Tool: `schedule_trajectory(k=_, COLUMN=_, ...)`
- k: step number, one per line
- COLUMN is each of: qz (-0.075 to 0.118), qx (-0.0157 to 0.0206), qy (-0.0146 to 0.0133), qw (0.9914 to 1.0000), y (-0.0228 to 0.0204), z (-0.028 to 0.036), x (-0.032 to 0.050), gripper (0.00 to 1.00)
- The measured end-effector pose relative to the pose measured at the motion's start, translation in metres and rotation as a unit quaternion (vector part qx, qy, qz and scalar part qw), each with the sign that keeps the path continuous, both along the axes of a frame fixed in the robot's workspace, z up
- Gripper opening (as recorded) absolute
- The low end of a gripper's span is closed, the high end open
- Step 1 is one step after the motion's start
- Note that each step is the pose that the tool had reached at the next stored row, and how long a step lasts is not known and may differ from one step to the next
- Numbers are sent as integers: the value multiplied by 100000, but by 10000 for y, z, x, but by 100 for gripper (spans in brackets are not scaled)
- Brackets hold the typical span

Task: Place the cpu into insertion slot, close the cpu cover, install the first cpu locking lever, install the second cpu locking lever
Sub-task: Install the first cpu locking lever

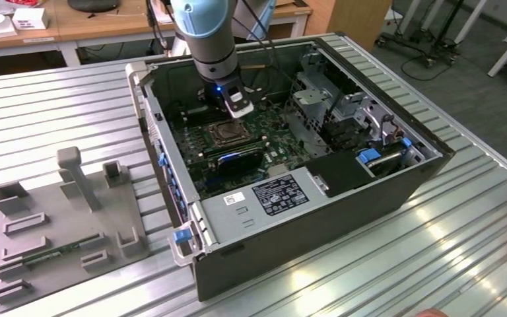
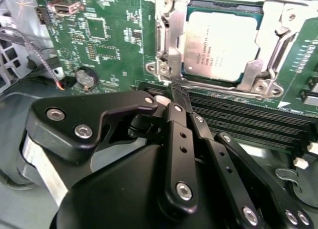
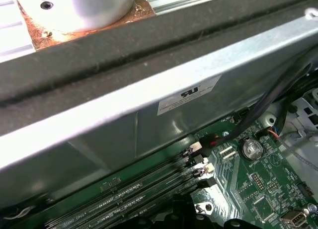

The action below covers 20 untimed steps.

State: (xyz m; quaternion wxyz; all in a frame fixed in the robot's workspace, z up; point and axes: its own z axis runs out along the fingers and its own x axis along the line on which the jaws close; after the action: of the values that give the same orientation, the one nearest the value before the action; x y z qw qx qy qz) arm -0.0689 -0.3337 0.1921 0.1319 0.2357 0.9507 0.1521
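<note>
CPU (image 2: 221,49), pale silver square chip, seated in silver-rimmed insertion slot (image 2: 164,50) beneath thin silvery cover frame (image 2: 271,15); black linkage gripper (image 2: 178,96), fingertips pressed together at thin metal locking lever (image 2: 173,60); risk: slipping off, scraping green motherboard (image 2: 107,35).

cpu (image 2: 221,46) in insertion slot (image 2: 271,20), under cpu cover (image 2: 171,50)

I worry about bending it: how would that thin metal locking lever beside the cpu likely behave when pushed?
The locking lever looks like thin bent metal rod, so probably springy, not floppy. Its smooth shine suggests the pincer might slip off. The cpu beside it looks flat and rigid.
</note>
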Motion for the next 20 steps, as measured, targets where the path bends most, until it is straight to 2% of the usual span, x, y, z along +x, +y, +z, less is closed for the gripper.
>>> schedule_trajectory(k=1, qz=-1, qx=2, qy=-475, qw=99999, y=0, z=0, x=0, gripper=10)
schedule_trajectory(k=2, qz=2, qx=2, qy=-617, qw=99998, y=0, z=0, x=0, gripper=10)
schedule_trajectory(k=7, qz=1, qx=4, qy=-639, qw=99998, y=-4, z=-1, x=-4, gripper=10)
schedule_trajectory(k=11, qz=2, qx=7, qy=-820, qw=99997, y=-21, z=-15, x=-14, gripper=10)
schedule_trajectory(k=12, qz=-4, qx=12, qy=-936, qw=99996, y=-23, z=-20, x=-18, gripper=10)
schedule_trajectory(k=15, qz=0, qx=9, qy=-1570, qw=99988, y=-25, z=-28, x=-31, gripper=10)
schedule_trajectory(k=17, qz=4, qx=11, qy=-1882, qw=99982, y=-25, z=-32, x=-38, gripper=10)
schedule_trajectory(k=20, qz=4, qx=5, qy=-2017, qw=99980, y=-25, z=-32, x=-54, gripper=10)
